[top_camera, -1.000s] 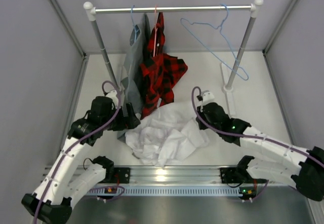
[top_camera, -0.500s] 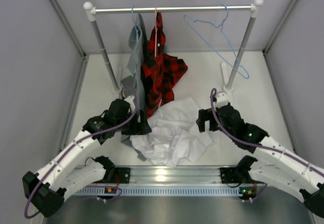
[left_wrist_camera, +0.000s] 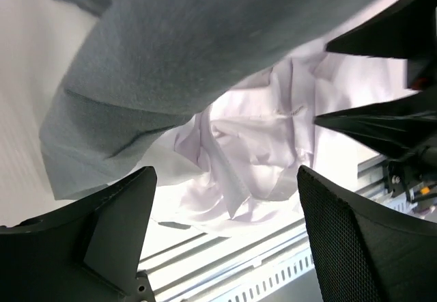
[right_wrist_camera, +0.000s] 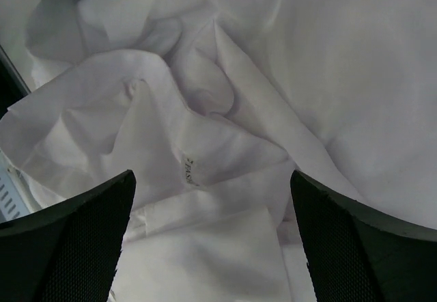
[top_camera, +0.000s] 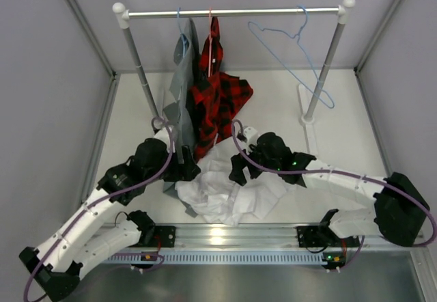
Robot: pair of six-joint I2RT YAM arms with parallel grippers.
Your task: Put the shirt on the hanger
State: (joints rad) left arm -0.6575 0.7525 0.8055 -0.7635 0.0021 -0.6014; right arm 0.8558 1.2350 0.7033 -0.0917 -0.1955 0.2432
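Lying crumpled on the table (top_camera: 273, 104), shirt (top_camera: 229, 191) sat under both claws. Left claw (left_wrist_camera: 227, 179) and right claw (right_wrist_camera: 212, 179) were spread wide, gripping nothing. Hanger (top_camera: 293, 55) hung on rail (top_camera: 232, 12).

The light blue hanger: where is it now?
Top view: the hanger hangs bare on the rail, far right beside the right post, right of the plaid shirt.

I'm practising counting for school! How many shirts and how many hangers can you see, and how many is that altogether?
Shirts: 3 (white shirt, plaid shirt, grey shirt)
Hangers: 3 (light blue hanger with nothing on it, red hanger, blue hanger)
Total: 6
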